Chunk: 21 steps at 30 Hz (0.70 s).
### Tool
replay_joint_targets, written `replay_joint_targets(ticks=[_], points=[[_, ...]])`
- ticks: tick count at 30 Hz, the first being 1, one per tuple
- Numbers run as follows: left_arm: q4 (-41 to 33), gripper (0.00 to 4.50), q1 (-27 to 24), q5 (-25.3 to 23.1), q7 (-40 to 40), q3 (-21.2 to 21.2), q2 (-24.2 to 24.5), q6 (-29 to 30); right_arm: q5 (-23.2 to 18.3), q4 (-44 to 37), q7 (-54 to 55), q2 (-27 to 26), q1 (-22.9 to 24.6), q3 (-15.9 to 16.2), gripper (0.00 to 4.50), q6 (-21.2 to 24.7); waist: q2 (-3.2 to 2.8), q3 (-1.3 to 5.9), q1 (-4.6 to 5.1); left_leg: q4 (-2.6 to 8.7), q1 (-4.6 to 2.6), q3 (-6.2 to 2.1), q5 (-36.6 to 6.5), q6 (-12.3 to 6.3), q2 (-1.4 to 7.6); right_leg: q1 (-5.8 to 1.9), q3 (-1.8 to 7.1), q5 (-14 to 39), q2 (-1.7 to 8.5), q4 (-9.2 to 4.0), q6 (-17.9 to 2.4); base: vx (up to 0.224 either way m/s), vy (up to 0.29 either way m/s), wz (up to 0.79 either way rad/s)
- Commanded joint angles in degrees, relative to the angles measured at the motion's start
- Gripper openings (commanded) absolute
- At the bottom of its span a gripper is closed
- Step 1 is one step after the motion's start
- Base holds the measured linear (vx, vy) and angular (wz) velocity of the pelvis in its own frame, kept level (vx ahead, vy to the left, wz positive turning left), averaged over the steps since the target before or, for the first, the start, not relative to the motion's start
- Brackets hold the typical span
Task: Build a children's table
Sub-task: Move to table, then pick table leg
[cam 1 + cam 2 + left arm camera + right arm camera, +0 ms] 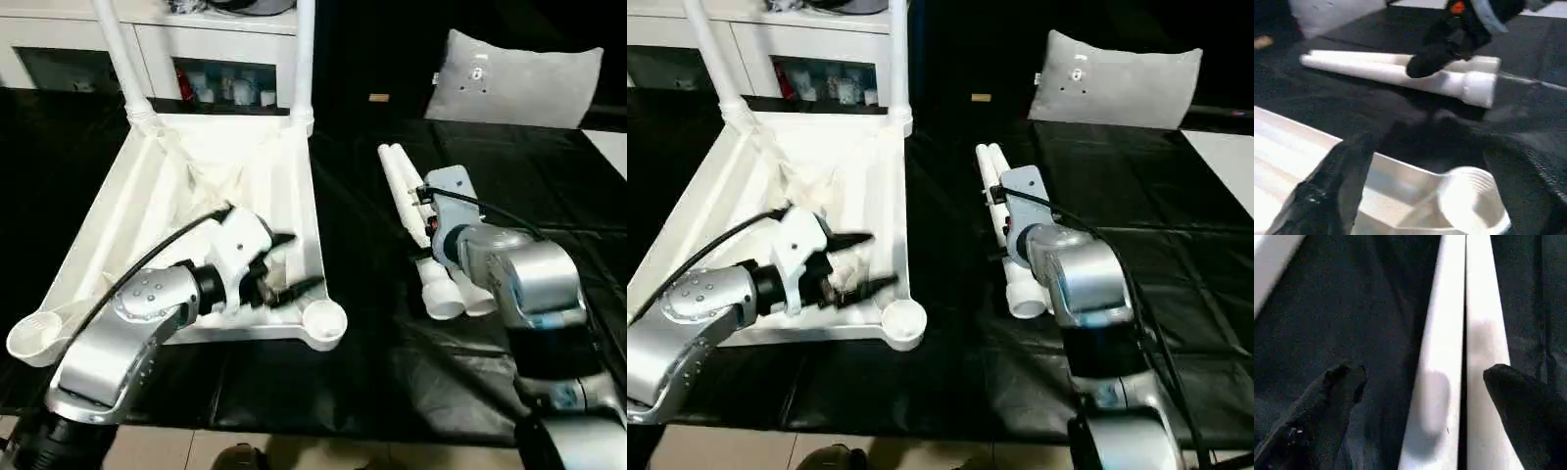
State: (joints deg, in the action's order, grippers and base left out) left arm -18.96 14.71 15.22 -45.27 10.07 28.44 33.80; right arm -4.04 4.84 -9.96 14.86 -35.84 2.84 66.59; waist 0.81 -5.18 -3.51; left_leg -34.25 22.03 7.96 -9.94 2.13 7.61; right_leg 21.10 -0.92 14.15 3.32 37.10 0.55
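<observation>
Two loose legs [416,211] beside upturned tabletop [118,211]

head stereo pair: high, facing forward and down, shared field of upturned table top [196,196] and two loose legs [411,206]. left wrist camera: low, facing across to those legs. right wrist camera: close above them, looking down.
</observation>
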Motion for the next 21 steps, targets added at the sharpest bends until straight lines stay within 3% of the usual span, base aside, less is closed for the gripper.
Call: replay_joint_targets(ticks=[1,7,10,12,15,16,21], points=[[-0.9,3.97,1.2,0.8,-0.9,0.7,0.7,0.9,0.4,2.4,0.2,0.7,-1.4,0.1,4.50,1.3,-0.36,3.23,0.02,5.22,-1.46,-1.64,-19.2,6.49,4.02,-0.74,2.27,15.8,4.56,-5.17,-9.1,0.000,0.000,0.00],[-1.4,3.97,1.1,1.0,-1.3,1.1,0.8,1.4,0.1,7.3,-0.2,-0.2,-2.3,-0.4,4.50,1.1,-0.04,3.65,-0.29,4.67,-1.06,-0.65,-12.9,4.41,4.08,-0.88,2.40,9.3,4.64,-4.87,-10.3,0.000,0.000,0.00],[-1.5,3.97,1.0,1.3,-1.5,1.3,1.0,1.7,-1.0,9.0,-0.9,-0.9,-2.7,-1.4,4.50,1.5,0.02,4.30,-0.39,4.13,-0.84,-0.27,-7.0,3.16,4.12,-1.25,2.31,0.7,4.42,-4.10,-11.4,0.000,0.000,0.00],[-1.4,4.07,1.1,1.4,-1.6,1.3,1.1,1.7,-2.0,9.7,-1.8,-1.4,-2.9,-2.0,4.20,2.1,-0.01,4.27,-0.43,3.96,-0.65,-0.02,-4.7,2.12,4.08,-1.36,2.21,-3.8,4.20,-3.85,-12.1,0.000,0.000,0.00],[-1.3,4.07,1.2,1.2,-1.7,1.5,1.1,1.5,-3.5,10.1,-3.2,-2.2,-2.8,-2.9,4.10,3.0,-0.04,4.24,-0.47,4.03,-0.77,0.09,-5.5,1.96,4.25,-1.38,2.18,-3.0,4.22,-3.91,-12.8,0.000,0.000,0.00],[-1.3,4.07,1.2,1.2,-1.7,1.5,1.1,1.5,-3.6,10.1,-3.2,-2.3,-2.8,-3.0,3.87,3.0,-0.03,4.23,-0.49,4.06,-0.80,0.12,-5.9,2.05,4.29,-1.37,2.18,-2.4,4.24,-3.97,-12.7,0.000,0.000,0.00],[-1.3,4.07,1.1,1.1,-1.6,1.7,1.2,1.2,-3.9,10.7,-3.8,-2.0,-2.9,-3.1,3.46,3.2,-0.07,4.05,-0.60,4.36,-1.20,0.27,-9.6,3.80,4.50,-0.93,2.28,4.4,4.34,-4.45,-11.9,0.000,0.000,0.00]])
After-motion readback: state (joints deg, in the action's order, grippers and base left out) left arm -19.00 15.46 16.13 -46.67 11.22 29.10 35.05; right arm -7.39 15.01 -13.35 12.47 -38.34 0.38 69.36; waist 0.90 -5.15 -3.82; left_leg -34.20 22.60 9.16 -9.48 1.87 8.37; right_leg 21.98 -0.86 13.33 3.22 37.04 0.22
